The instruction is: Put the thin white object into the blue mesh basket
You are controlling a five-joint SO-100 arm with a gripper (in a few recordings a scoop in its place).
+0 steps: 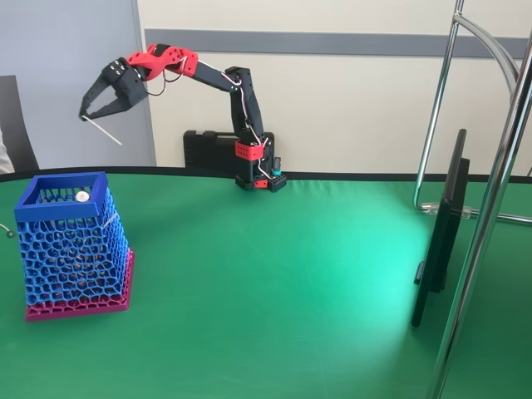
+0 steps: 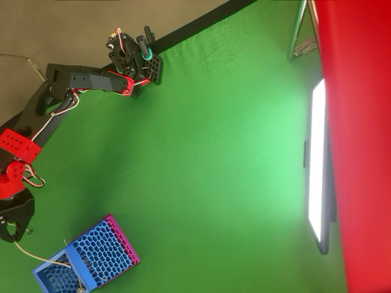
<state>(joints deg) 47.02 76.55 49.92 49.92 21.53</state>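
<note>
**Stick's in the air, basket's next**

The thin white stick [image 1: 103,131] is pinched at its upper end by the gripper [image 1: 86,115], dangling down-right, high above the table. In the overhead view its free end reaches over the blue basket [image 2: 58,264], which sits by the table's front left corner in the fixed view, with a small white ball [image 1: 82,197] inside. Looks like the carry step: I'd line the tip over the opening, lower, then let go. Green cloth table [image 1: 274,283], a monitor [image 1: 440,233] at the right edge, beige wall [image 1: 349,100] behind.
</note>
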